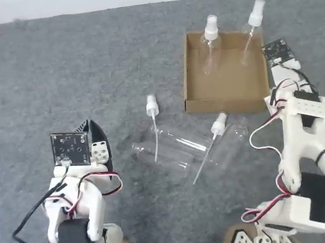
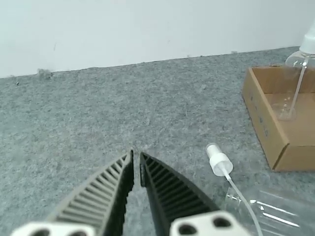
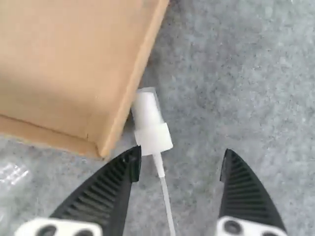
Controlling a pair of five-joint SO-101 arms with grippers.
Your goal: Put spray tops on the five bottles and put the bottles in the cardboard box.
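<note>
Grey carpet covers the surface, and the cardboard box (image 1: 227, 103) sits toward the far right with 2 capped bottles (image 1: 211, 46) standing in it. The right gripper (image 3: 182, 153) hangs with its fingers spread wide on either side of a loose spray top (image 3: 150, 129), which lies right beside the box's near corner. The left gripper (image 2: 137, 155) sits high over the carpet, fingers narrowed to a slit and holding nothing. Clear bottles (image 1: 169, 149) lie on their sides in the middle, with 2 more spray tops (image 1: 151, 106) by them. The worry, I'd say, is that corner: a finger closing there could catch the cardboard and shove the box, or pinch the thin dip tube and flick the top away.
</note>
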